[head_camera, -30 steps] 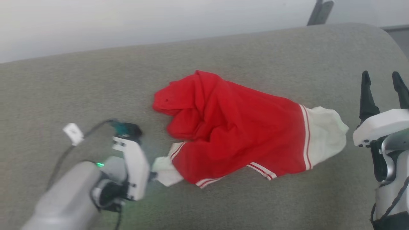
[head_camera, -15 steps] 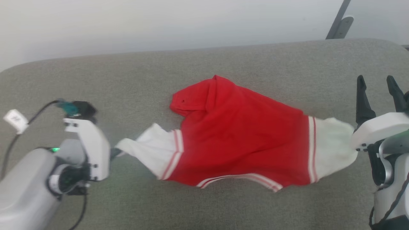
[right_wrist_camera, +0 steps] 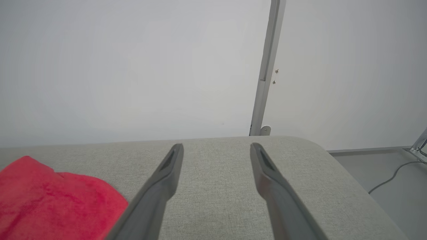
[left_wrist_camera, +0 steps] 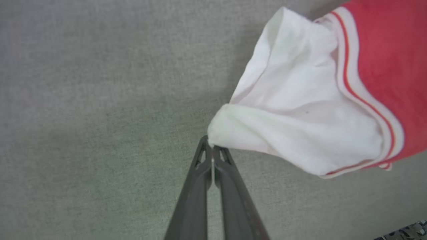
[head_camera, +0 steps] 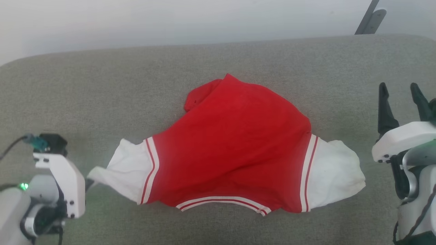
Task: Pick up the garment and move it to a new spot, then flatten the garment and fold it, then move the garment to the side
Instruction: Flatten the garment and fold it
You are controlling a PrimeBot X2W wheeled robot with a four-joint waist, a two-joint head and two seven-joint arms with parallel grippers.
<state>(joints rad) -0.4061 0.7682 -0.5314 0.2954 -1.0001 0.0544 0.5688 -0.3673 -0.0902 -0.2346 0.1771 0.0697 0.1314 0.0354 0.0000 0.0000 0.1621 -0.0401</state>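
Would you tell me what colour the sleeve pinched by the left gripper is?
The sleeve is white, edged with red-striped trim; clearest in the left wrist view.

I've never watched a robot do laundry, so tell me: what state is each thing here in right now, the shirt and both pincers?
Red short-sleeved jersey shirt with white sleeves: spread out on the grey fabric surface, far edge rumpled, not folded.
Left pincer: shut on the tip of the shirt's white sleeve.
Right pincer: open, holding nothing, beside the shirt.

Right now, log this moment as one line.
red jersey: spread on grey cushion | left gripper: shut on white sleeve | right gripper: open, empty
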